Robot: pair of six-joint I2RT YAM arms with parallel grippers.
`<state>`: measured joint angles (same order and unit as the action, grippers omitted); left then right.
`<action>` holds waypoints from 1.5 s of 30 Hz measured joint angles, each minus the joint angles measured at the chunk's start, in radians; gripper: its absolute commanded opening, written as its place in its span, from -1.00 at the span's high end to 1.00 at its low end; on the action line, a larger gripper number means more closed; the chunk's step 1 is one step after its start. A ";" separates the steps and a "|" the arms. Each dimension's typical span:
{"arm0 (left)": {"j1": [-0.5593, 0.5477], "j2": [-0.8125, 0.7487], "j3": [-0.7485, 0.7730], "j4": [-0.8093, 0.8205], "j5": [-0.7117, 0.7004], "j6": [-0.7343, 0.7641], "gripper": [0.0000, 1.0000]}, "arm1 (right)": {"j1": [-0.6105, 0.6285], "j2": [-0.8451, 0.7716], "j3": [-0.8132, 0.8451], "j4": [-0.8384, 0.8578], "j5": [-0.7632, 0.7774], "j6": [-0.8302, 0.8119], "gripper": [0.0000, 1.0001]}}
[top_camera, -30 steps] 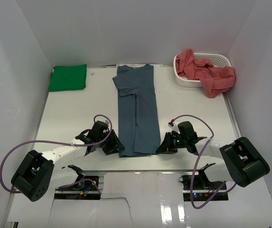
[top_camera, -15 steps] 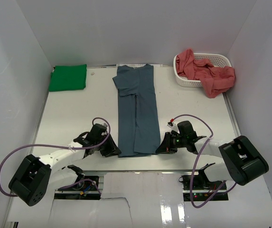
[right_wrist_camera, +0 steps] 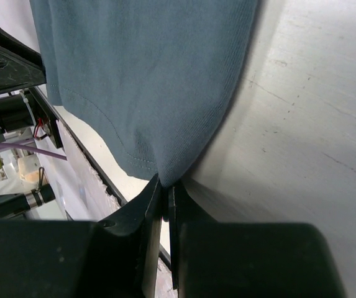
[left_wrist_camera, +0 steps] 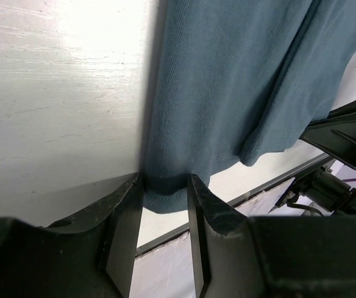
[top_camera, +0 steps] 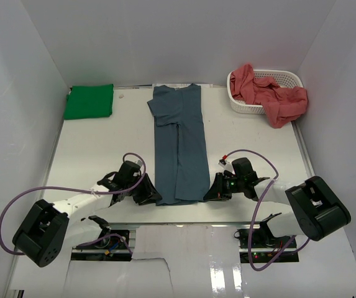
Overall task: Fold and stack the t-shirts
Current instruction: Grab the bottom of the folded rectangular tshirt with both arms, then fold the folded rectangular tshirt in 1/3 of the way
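A slate blue t-shirt [top_camera: 178, 143] lies flat as a long folded strip down the middle of the table, collar end at the far side. My left gripper [top_camera: 153, 197] sits low at its near left corner. In the left wrist view the jaws stand apart, and the corner of the blue t-shirt [left_wrist_camera: 240, 81] bulges between the fingertips of the left gripper [left_wrist_camera: 165, 183]. My right gripper [top_camera: 210, 193] is at the near right corner. In the right wrist view that gripper [right_wrist_camera: 165, 183] is shut on the corner of the blue t-shirt [right_wrist_camera: 146, 74].
A folded bright green t-shirt [top_camera: 89, 101] lies at the far left corner. Salmon red t-shirts [top_camera: 271, 96] spill out of a white perforated basket [top_camera: 286, 76] at the far right. White walls close in the table. Purple cables loop beside both arms.
My left gripper has slid slightly toward the near edge and settled at the shirt's near left corner. The right gripper and the shirt have not moved.
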<state>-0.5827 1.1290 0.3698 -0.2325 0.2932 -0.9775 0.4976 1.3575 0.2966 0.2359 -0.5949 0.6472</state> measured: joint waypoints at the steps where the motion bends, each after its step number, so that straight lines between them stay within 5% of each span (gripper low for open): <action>1: 0.000 0.002 0.000 0.000 0.000 0.001 0.15 | 0.000 0.002 0.000 0.002 -0.002 0.000 0.78; 11: 0.000 0.064 0.000 0.066 0.036 -0.002 0.28 | 0.000 0.010 0.001 0.006 -0.010 -0.002 0.78; 18: 0.000 0.092 0.000 0.086 0.045 -0.006 0.55 | 0.000 0.003 0.003 -0.005 -0.008 -0.016 0.78; 19: 0.000 0.090 0.000 0.083 0.045 -0.006 0.77 | 0.000 0.003 0.005 -0.010 -0.008 -0.019 0.78; 22: 0.000 0.074 -0.001 0.063 0.041 0.003 1.00 | 0.000 0.003 0.024 -0.050 -0.004 -0.036 0.84; 45: -0.001 0.082 0.039 -0.056 0.117 0.080 1.00 | 0.003 -0.107 0.084 -0.406 0.055 -0.158 0.84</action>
<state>-0.5838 1.2106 0.4088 -0.2890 0.4099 -0.8978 0.5003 1.2503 0.3809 -0.1696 -0.5404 0.4892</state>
